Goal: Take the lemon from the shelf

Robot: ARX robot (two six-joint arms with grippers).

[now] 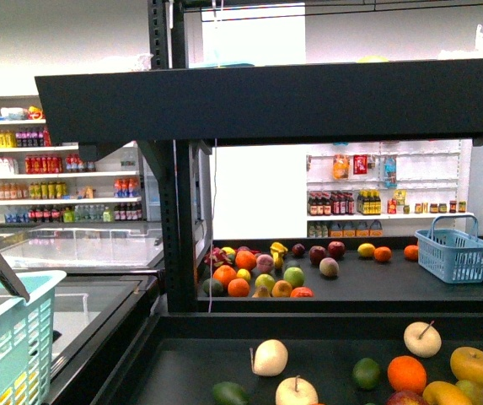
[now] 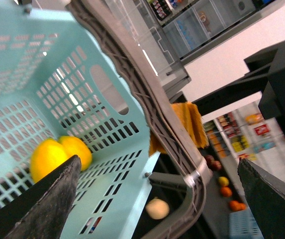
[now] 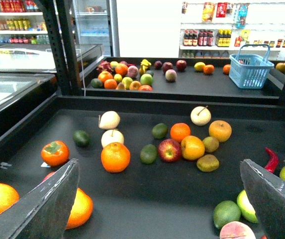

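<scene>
The black shelf (image 1: 308,99) holds loose fruit on a near tier (image 3: 152,204) and a far tier. My right gripper (image 3: 159,164) hangs open and empty over the near tier, above oranges and blushed apples. I see no clear lemon on that tier. A small plain-yellow fruit (image 3: 199,65) lies on the far tier (image 1: 366,250), too small to tell its shape. My left gripper (image 2: 158,169) is open and empty above the rim of a teal basket (image 2: 57,74). Two bright yellow oval fruits (image 2: 57,154) that look like lemons lie in that basket. Neither gripper shows in the front view.
The teal basket (image 1: 5,337) stands at the lower left, beside glass-topped freezers (image 1: 72,245). A blue basket (image 1: 452,249) sits on the far tier at the right. A red chilli (image 3: 271,159) and green fruit (image 3: 227,213) lie near my right finger. White bottle shelves line the back wall.
</scene>
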